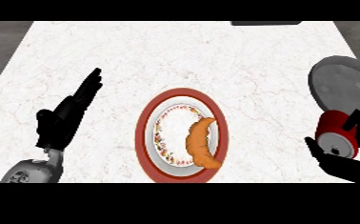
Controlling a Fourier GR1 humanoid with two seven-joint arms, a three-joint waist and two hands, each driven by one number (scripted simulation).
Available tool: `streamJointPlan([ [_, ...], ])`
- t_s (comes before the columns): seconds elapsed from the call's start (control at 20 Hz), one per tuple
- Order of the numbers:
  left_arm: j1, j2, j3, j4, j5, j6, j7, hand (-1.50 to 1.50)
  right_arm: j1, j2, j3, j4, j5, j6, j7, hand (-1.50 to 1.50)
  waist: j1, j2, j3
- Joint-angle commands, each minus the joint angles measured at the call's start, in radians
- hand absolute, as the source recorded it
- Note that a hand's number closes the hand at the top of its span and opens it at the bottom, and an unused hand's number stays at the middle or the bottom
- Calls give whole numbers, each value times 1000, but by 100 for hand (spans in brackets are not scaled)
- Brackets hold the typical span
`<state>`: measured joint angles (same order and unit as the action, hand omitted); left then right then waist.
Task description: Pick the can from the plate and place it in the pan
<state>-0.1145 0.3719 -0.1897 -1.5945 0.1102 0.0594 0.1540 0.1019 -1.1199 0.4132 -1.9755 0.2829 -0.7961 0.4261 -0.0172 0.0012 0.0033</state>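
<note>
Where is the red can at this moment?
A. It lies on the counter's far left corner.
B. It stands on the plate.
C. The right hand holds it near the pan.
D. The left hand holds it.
C: the right hand curls round the can at the view's right edge, by the grey pan; the plate bears only a croissant.

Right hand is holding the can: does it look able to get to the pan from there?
Probably yes. The right hand, curled round the can, sits close beside the pan, with nothing between them. The plate and its croissant lie well off to its left.
</note>
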Motion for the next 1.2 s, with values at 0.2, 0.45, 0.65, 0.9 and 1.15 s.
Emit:
streamJointPlan([
  [0.2, -43, -45, -28, 27, -55, 13, 11, 0, -106, 139, -152, 495, -197, 68, -401, 150, 31, 6, 0],
  [0.45, -70, -44, -7, 32, -46, -23, 24, 0, -219, 222, -257, 789, -279, 195, -656, 150, 30, 5, -1],
  [0.65, -29, -67, -11, -10, -44, -16, 42, 0, -387, 233, -331, 1030, -306, 329, -766, 150, 42, 5, -1],
  [0.9, -48, -40, 38, 13, -42, -70, 6, 0, -580, 324, -342, 1344, -201, 345, -908, 150, 47, 7, -1],
  [1.15, -74, -106, 19, 59, -90, -40, 11, 0, -679, 373, -406, 1568, -173, 341, -1059, 150, 43, 8, -1],
])
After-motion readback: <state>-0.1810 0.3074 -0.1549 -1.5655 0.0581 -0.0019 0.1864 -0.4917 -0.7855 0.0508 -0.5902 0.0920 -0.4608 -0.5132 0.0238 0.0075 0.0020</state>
